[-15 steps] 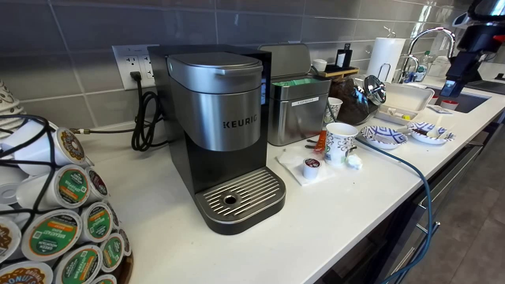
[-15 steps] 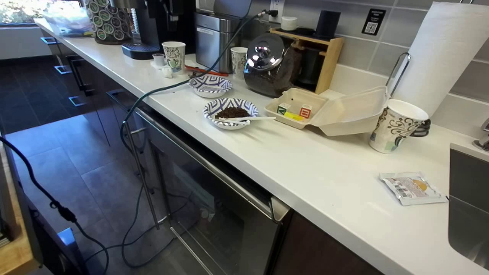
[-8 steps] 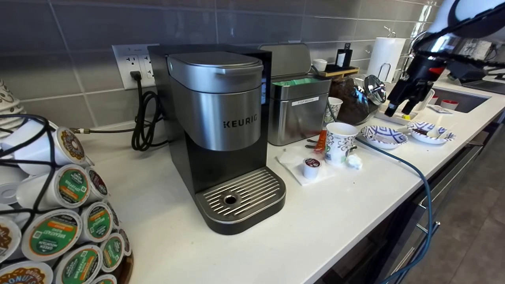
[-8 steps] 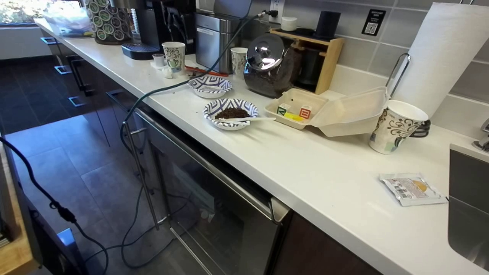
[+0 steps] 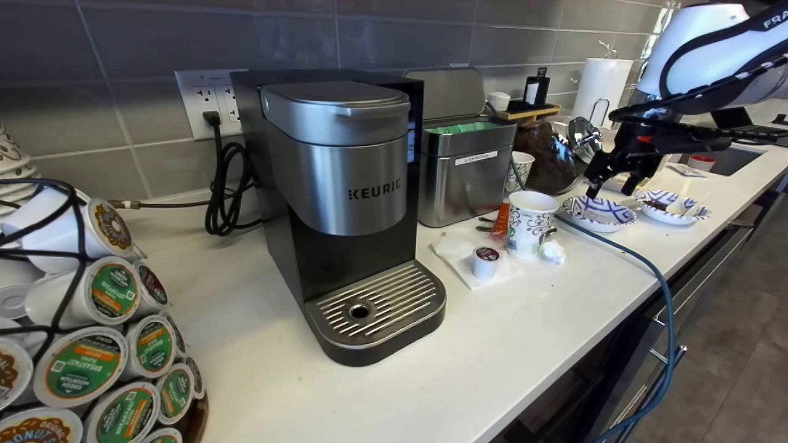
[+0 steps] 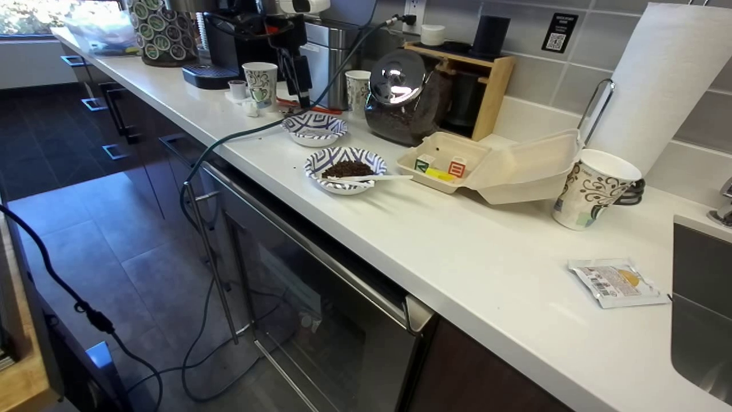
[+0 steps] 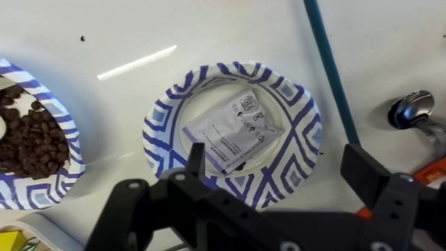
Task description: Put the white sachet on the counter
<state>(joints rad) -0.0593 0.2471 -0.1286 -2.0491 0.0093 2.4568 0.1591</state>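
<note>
A small white sachet [image 7: 235, 129] with purple edges and dark print lies inside a blue-patterned plate [image 7: 303, 167]. The plate also shows in both exterior views [image 5: 600, 228] [image 6: 314, 141]. It stands on the long off-white counter [image 6: 457, 252]. My gripper [image 7: 273, 150] is open and empty. In the wrist view its fingers stand wide apart in front of the plate's near side, one finger tip close to the sachet's corner. In both exterior views the gripper [image 5: 611, 189] [image 6: 302, 102] hangs above the counter, close to the plate, pointing down.
A second patterned bowl [image 6: 372, 160] holds coffee beans and a white spoon. Nearby are a blue cable [image 7: 331, 69], a paper cup [image 5: 530, 224], spoons [image 7: 414, 108], a glass jar [image 5: 548, 157] and an open takeout box [image 6: 443, 149]. Another sachet [image 6: 620, 283] lies by the sink.
The arm has swung from beside the sink over the counter and lowered. The gripper now hangs by the plate with the sachet. The objects on the counter have not moved.
</note>
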